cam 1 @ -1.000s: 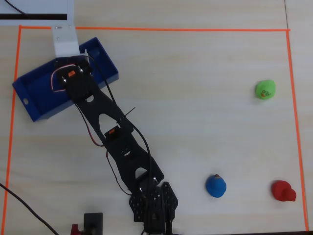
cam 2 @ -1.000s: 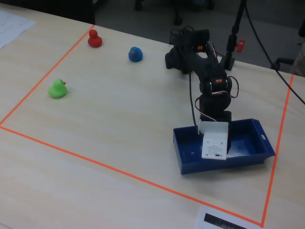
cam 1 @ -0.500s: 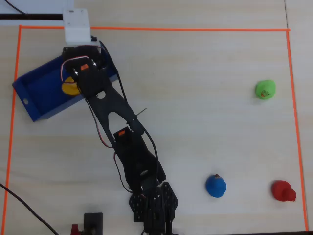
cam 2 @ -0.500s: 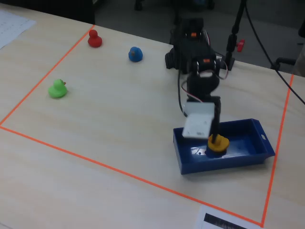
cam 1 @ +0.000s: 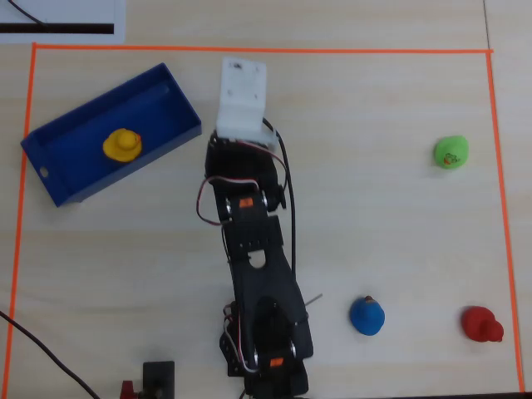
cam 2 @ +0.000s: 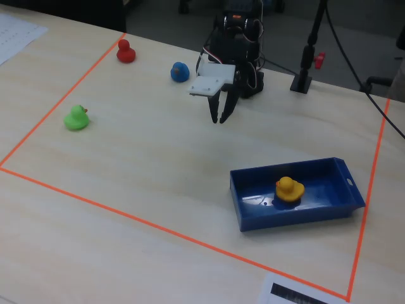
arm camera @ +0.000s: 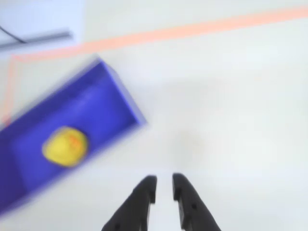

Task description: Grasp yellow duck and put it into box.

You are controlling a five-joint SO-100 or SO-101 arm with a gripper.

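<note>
The yellow duck (cam 1: 122,144) sits upright inside the blue box (cam 1: 187,112), near its middle. It shows the same way in the wrist view (arm camera: 65,146) and the fixed view (cam 2: 288,189). The box (cam 2: 297,212) lies on the table, at the left in the wrist view (arm camera: 96,106). My gripper (arm camera: 163,185) is empty, its jaws a narrow gap apart. It hangs over bare table to the right of the box and clear of it. In the fixed view it (cam 2: 219,118) points down near the arm's base. In the overhead view the white wrist mount (cam 1: 243,96) hides it.
A green duck (cam 1: 450,152), a blue duck (cam 1: 366,316) and a red duck (cam 1: 481,324) stand on the right of the table. Orange tape (cam 1: 249,50) frames the work area. A white sheet (cam 1: 58,21) lies beyond the far left corner.
</note>
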